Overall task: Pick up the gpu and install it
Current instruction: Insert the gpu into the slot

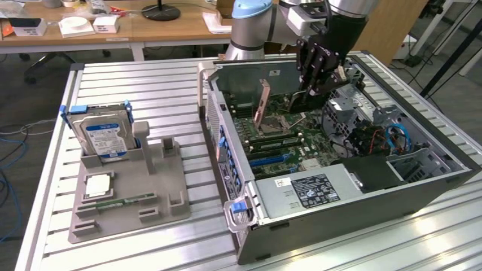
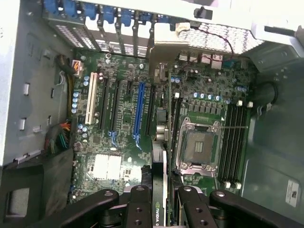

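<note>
Grips the gpu [image 2: 159,156] edge-on in the partly closed gripper [image 2: 164,192], upright over the motherboard [image 2: 118,142] inside the open computer case [image 1: 421,186], end bracket toward the rear slot wall. Crowded by the blue expansion slot [image 2: 137,111] on one side and the CPU socket [image 2: 197,149] on the other. Outside, well apart, a hard drive [image 1: 105,135] and memory stick [image 1: 124,201] in a gray holder [image 1: 162,192]. Impossible to tell whether the card's lower edge meets a slot.

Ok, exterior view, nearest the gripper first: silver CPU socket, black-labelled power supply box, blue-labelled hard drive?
1. Silver CPU socket, on the motherboard.
2. Black-labelled power supply box, toward the camera.
3. Blue-labelled hard drive, grey holder, exterior view's left.
</note>
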`<state>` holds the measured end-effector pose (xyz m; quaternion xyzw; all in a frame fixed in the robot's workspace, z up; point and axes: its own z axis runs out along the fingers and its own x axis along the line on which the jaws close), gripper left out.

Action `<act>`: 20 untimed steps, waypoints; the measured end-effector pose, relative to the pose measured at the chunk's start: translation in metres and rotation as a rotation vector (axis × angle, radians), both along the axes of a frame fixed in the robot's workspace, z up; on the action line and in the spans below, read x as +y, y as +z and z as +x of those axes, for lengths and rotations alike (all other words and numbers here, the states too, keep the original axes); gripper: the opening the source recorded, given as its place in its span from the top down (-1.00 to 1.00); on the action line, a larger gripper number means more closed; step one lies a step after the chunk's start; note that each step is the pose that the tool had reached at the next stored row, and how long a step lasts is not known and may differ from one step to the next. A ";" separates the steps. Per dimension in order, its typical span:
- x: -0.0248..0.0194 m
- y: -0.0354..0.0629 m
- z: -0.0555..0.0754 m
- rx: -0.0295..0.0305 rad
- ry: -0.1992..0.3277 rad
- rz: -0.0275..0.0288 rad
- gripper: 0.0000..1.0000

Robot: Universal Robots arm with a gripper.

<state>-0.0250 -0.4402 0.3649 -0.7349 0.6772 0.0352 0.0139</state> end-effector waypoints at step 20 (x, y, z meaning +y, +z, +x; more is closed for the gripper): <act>0.0027 -0.0038 -0.001 -0.0013 -0.131 0.0001 0.47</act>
